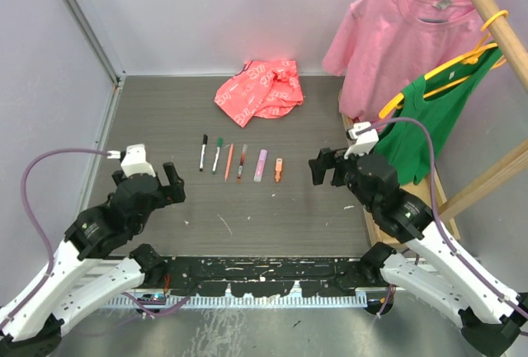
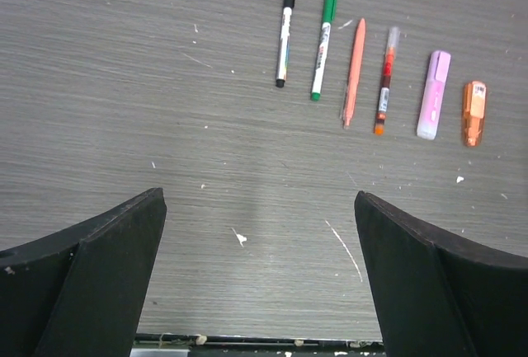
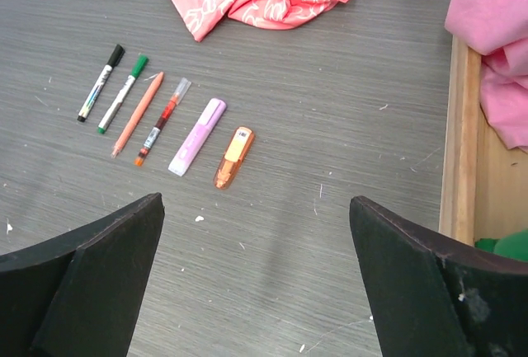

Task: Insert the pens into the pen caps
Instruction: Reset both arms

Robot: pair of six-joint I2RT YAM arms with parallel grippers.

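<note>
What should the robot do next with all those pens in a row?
Probably nothing more than pull both arms back. All six pens, from the black-capped marker to the short orange one, seem to have caps on and lie in a neat row. No loose caps show on the table. The left gripper and right gripper are open and empty.
</note>
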